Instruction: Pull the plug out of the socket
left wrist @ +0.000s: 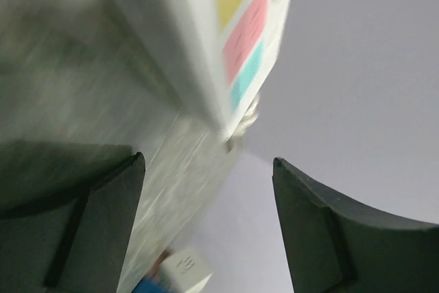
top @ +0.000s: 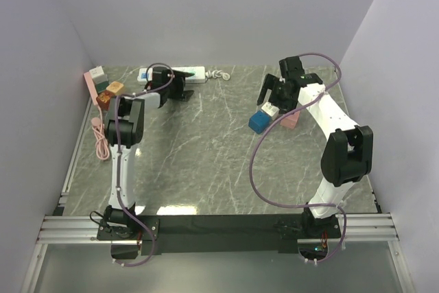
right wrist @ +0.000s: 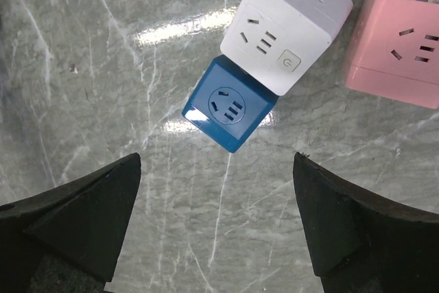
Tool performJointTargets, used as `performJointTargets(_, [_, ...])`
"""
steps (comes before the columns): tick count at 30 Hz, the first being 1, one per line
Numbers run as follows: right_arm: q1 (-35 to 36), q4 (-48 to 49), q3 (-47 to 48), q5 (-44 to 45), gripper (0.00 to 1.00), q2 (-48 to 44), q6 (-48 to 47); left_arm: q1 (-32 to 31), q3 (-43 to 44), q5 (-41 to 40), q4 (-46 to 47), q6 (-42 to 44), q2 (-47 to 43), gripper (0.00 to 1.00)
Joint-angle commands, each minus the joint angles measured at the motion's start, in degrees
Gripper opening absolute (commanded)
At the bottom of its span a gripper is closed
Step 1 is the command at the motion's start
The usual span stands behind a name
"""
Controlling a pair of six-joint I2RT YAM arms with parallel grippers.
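Note:
The long white power strip [top: 194,73] lies at the back of the table, its bundled white cord [top: 219,74] at its right end. My left arm covers its middle, and I cannot tell whether a plug sits in it. My left gripper [top: 181,89] hovers just in front of it, open and empty. The left wrist view shows the strip [left wrist: 199,46] close up and blurred, with yellow, pink and teal panels, beyond the gripper [left wrist: 208,162]. My right gripper [top: 269,95] is open and empty above a white cube adapter [right wrist: 288,25] joined to a blue cube [right wrist: 230,104].
A pink cube adapter [right wrist: 394,53] lies right of the white one. At the far left sit a pink adapter [top: 91,83], a green-and-white cube [top: 99,73], two orange cubes [top: 115,88] and a pink cable [top: 100,135]. Walls enclose the table.

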Motion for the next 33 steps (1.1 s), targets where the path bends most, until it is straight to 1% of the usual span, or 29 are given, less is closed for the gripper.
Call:
performJointTargets(1, [0.76, 1.56, -0.28, -0.61, 0.97, -2.98, -0.61, 0.64, -4.56, 7.16, -4.32, 11.95, -11.49, 0.81])
performJointTargets(2, [1.02, 1.65, -0.28, -0.78, 0.97, -2.98, -0.61, 0.64, -4.74, 7.34, -11.57, 19.64, -15.34, 0.83])
performJointTargets(4, [1.46, 1.39, -0.10, -0.96, 0.97, -2.71, -0.43, 0.56, -4.83, 5.34, -20.47, 27.24, -19.40, 0.85])
performJointTargets(5, [1.81, 1.56, -0.10, -0.96, 0.97, -2.63, -0.34, 0.56, -5.18, 2.19, -26.17, 34.50, -23.25, 0.89])
performJointTargets(7, [2.42, 1.82, -0.45, -1.22, 0.97, -2.71, -0.08, 1.08, -4.40, -2.13, -33.23, 40.00, -26.09, 0.90])
performJointTargets(8, [2.95, 2.08, -0.45, -1.31, 0.97, -2.71, 0.01, 1.26, -3.35, -4.32, -39.79, 46.03, -28.02, 0.91])
performJointTargets(9, [3.13, 2.09, -0.45, -1.57, 0.97, -2.54, 0.18, 1.52, -2.12, -10.44, -42.99, 48.87, -28.73, 0.92])
performJointTargets(10, [3.48, 2.00, -0.37, -1.66, 0.98, -2.54, 0.27, 2.39, 0.59, -13.45, -45.80, 51.51, -29.35, 0.93])
performJointTargets(11, [3.92, 2.17, -0.54, -1.66, 0.98, -2.62, 0.36, 3.01, 1.75, -15.49, -48.53, 56.15, -30.31, 0.94])
performJointTargets(12, [4.53, 2.44, -0.63, -1.75, 0.98, -2.97, 0.45, 4.84, 3.06, -21.86, -51.43, 58.63, -30.84, 0.95])
performJointTargets(13, [4.97, 2.79, -0.80, -1.84, 0.97, -3.15, 0.54, 5.91, 3.51, -24.62, -52.41, 61.01, -31.37, 0.96])
performJointTargets(14, [5.24, 2.88, -0.89, -1.92, 0.97, -3.24, 0.54, 7.05, 3.86, -26.47, -53.03, 65.81, -31.72, 0.98])
performJointTargets(15, [5.85, 2.96, -1.24, -2.10, 0.97, -3.59, 0.71, 8.37, 4.04, -27.54, -53.39, 68.47, -32.25, 0.99])
performJointTargets(16, [6.12, 3.14, -1.42, -2.19, 0.97, -3.77, 0.89, 11.51, 5.00, -27.20, -54.00, 71.20, -32.17, 0.99])
performJointTargets(17, [6.38, 3.84, -2.03, -2.45, 0.97, -4.03, 1.06, 12.93, 5.97, -27.54, -54.87, 74.79, -31.30, 0.99])
performJointTargets(18, [6.73, 4.19, -2.38, -2.71, 0.97, -4.38, 1.06, 14.25, 6.93, -27.37, -55.67, 76.66, -30.85, 0.99])
performJointTargets(19, [7.17, 4.37, -2.47, -2.80, 0.98, -4.47, 1.15, 16.70, 8.16, -24.85, -56.11, 78.67, -30.41, 0.99])
performJointTargets(21, [7.96, 4.55, -2.74, -3.24, 0.98, -4.47, 1.24, 19.44, 9.75, -21.94, -56.64, 83.42, -28.74, 0.98])
performJointTargets(23, [8.66, 4.72, -2.74, -3.33, 0.98, -4.21, 1.24, 20.85, 10.28, -20.96, -56.12, 86.06, -27.87, 0.97])
performJointTargets(25, [9.36, 4.64, -2.39, -3.42, 0.98, -3.77, 1.24, 22.87, 9.93, -17.11, -54.54, 88.00, -27.69, 0.97])
performJointTargets(27, [9.63, 4.37, -2.04, -3.77, 0.98, -3.51, 1.24, 23.49, 10.19, -16.57, -54.36, 89.76, -26.37, 0.96])
performJointTargets(28, [9.89, 4.37, -1.95, -3.86, 0.98, -3.42, 1.15, 24.54, 10.46, -14.82, -54.27, 90.47, -25.93, 0.96])
performJointTargets(29, [10.16, 4.29, -1.86, -4.03, 0.98, -3.42, 0.98, 25.07, 10.63, -9.23, -54.36, 90.99, -24.71, 0.95])
performJointTargets(31, [10.25, 3.94, -1.51, -4.30, 0.98, -2.98, 0.80, 25.17, 10.63, -8.82, -54.88, 92.40, -23.21, 0.93])
performJointTargets(33, [10.16, 3.14, -1.07, -4.21, 0.98, -2.63, 0.27, 25.25, 9.15, -10.48, -53.66, 93.19, -22.59, 0.93])
